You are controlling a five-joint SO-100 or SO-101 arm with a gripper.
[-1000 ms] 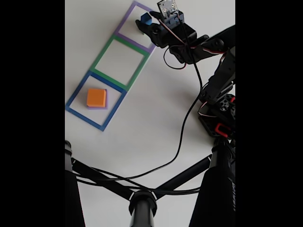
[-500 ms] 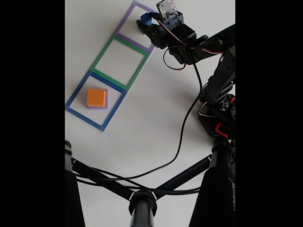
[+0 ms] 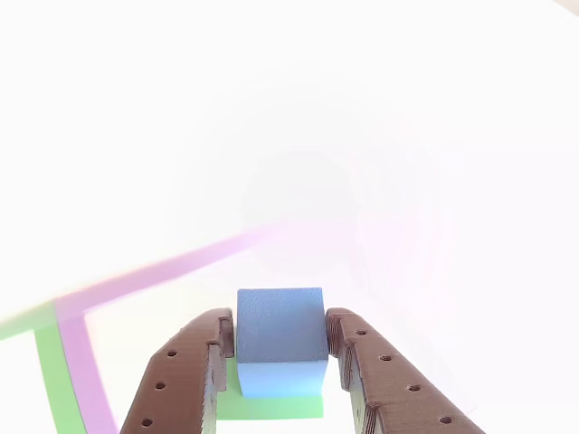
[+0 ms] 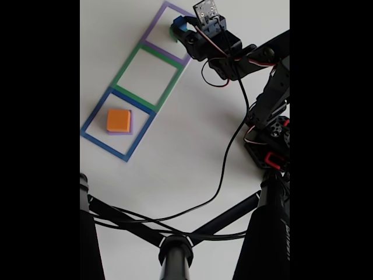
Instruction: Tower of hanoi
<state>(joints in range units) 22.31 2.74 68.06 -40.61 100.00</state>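
In the other view a blue cube [image 3: 280,330] sits between my two brown fingers, which press on its left and right sides. A green cube [image 3: 271,407] shows right under it. The fixed view has my gripper [image 4: 180,29] shut on the blue cube [image 4: 178,24] over the purple square outline [image 4: 152,26] at the top, with a green cube's edge [image 4: 173,32] just below the blue one. An orange cube [image 4: 119,119] lies on a purple cube [image 4: 129,130] inside the blue square outline [image 4: 93,116] at the left.
A green square outline [image 4: 125,67] lies between the other two with nothing inside. The arm's base [image 4: 271,143] stands at the right, and a black cable [image 4: 224,169] trails across the white table. Black stand tubes [image 4: 175,245] cross the bottom.
The gripper with the blue cube has shifted slightly left and up. A green edge now shows beneath the blue cube.
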